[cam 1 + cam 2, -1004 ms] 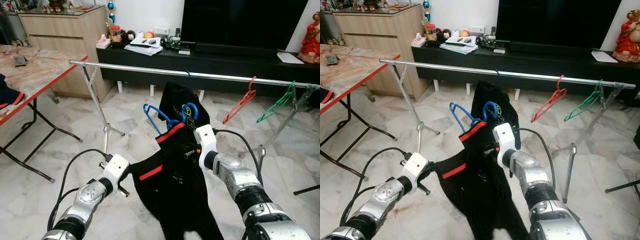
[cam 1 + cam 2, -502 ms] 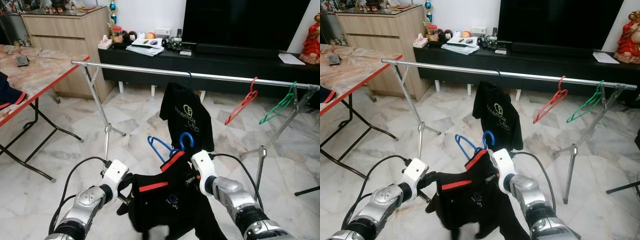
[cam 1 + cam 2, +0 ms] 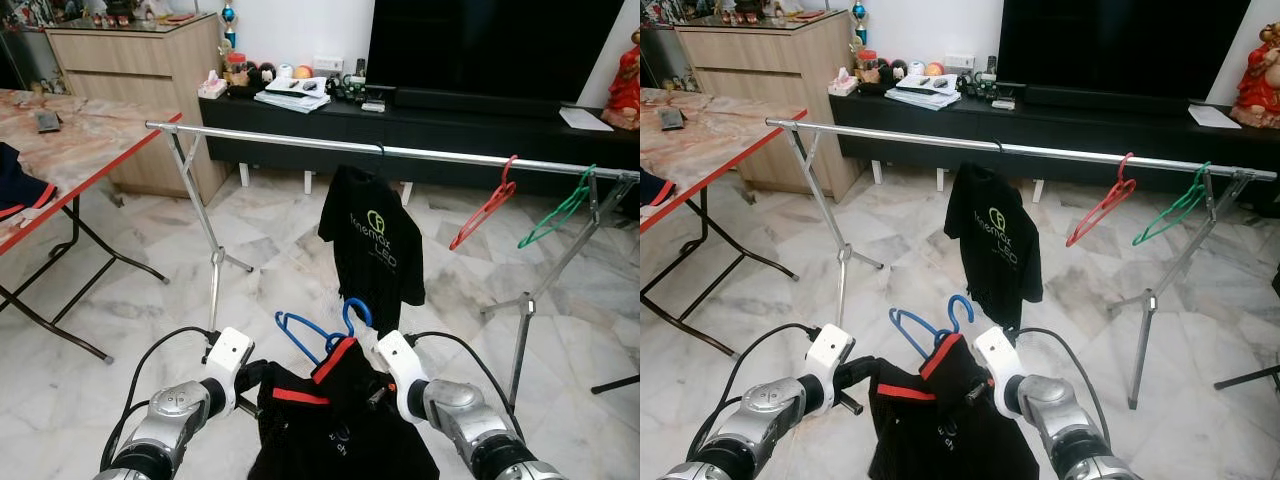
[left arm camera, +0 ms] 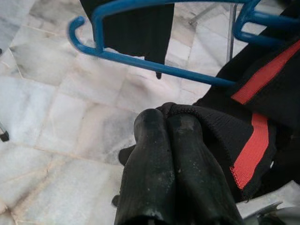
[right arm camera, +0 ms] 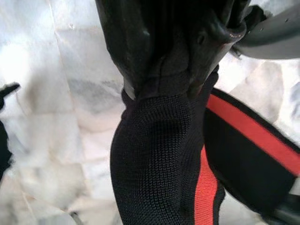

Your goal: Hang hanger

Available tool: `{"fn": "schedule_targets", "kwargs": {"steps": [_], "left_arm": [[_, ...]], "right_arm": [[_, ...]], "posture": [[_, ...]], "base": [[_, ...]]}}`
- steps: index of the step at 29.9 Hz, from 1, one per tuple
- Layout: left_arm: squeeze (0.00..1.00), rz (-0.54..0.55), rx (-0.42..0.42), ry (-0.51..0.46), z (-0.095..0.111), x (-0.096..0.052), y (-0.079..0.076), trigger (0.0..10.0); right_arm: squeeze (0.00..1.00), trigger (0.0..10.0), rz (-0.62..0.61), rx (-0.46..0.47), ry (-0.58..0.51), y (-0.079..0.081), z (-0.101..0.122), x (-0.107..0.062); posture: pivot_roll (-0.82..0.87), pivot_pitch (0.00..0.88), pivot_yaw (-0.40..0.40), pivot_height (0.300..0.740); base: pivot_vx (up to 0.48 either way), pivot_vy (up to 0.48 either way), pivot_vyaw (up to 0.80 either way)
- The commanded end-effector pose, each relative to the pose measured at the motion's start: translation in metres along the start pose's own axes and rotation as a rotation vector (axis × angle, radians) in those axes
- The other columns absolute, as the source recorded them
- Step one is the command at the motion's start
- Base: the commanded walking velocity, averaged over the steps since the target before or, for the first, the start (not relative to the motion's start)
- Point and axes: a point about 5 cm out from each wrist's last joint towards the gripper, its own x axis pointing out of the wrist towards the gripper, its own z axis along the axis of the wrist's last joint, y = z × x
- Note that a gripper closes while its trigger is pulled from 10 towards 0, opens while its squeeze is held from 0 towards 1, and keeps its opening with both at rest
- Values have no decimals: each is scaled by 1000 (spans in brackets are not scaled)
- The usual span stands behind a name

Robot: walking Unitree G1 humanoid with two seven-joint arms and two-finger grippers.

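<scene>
A black shirt with red trim (image 3: 340, 425) hangs low in front of me, draped on a blue hanger (image 3: 318, 336) whose hook points up. My left gripper (image 3: 254, 381) is shut on the shirt's left edge; the left wrist view shows its fingers (image 4: 154, 140) pressed together on the collar. My right gripper (image 3: 374, 390) is shut on the shirt's collar by the hanger, with black cloth bunched between its fingers (image 5: 136, 51). Beyond, the silver clothes rail (image 3: 300, 141) runs across the room well above the hanger.
On the rail hang a black printed T-shirt (image 3: 375, 245), a red hanger (image 3: 483, 205) and a green hanger (image 3: 556, 208). A folding table with a red edge (image 3: 60, 150) stands at the left. A dark TV bench (image 3: 430, 115) lies behind the rail. The floor is marble tile.
Both grippers have come down and back toward me with the shirt and blue hanger, away from the rail. The shirt now hangs bunched lower, and the hung T-shirt shows fully.
</scene>
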Motion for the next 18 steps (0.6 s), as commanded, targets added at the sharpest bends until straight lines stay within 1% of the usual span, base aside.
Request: {"fn": "schedule_targets", "kwargs": {"steps": [1, 5, 6, 8, 11, 12, 13, 15, 16, 17, 18], "left_arm": [[0, 4, -26, -3, 3, 1, 1, 10000], [0, 26, -28, 23, 1, 2, 3, 10000], [0, 24, -30, 29, 0, 1, 3, 10000], [0, 23, -33, 34, 0, 2, 2, 10000], [0, 32, -47, 58, -5, 2, 1, 10000], [0, 33, -53, 64, -7, 2, 1, 10000], [0, 33, -56, 65, -7, 2, 1, 10000], [0, 13, -57, 68, -8, 1, 0, 10000], [1000, -8, -64, 72, -9, 1, -1, 10000], [1000, -8, -64, 72, -9, 1, -1, 10000], [1000, -31, -63, 79, -10, 0, -2, 10000]], "right_arm": [[0, 0, 39, -54, -41, 0, 9, -3], [0, 0, 119, -134, -38, 0, 7, -9], [0, 0, 128, -179, 14, -4, -2, -14], [0, 0, 107, -201, 57, -8, -8, -17], [0, 0, 13, -128, 112, -13, -21, -18], [0, 0, -8, -97, 126, -12, -27, -17], [0, 0, -11, -88, 129, -11, -28, -16], [0, 0, 9, -61, 121, -3, -31, -10], [0, 0, 21, -55, 115, 0, -31, -8], [0, 0, 21, -55, 115, 0, -31, -8], [0, 0, 26, -58, 115, 2, -31, -7]], "posture": [[10, 35, 5, 740], [11, 33, 3, 740], [11, 33, 3, 740], [6, 32, 0, 740], [4, 29, -1, 740], [8, 27, 1, 740], [8, 27, 1, 740], [12, 27, 4, 740], [12, 26, 6, 740], [12, 26, 6, 740], [12, 26, 6, 740]], "base": [[0, 0, 0], [0, 0, 0], [0, 0, 0], [0, 0, 0], [0, 0, 0], [0, 0, 0], [0, 0, 0], [0, 0, 0], [0, 0, 0], [0, 0, 0], [0, 0, 0]]}}
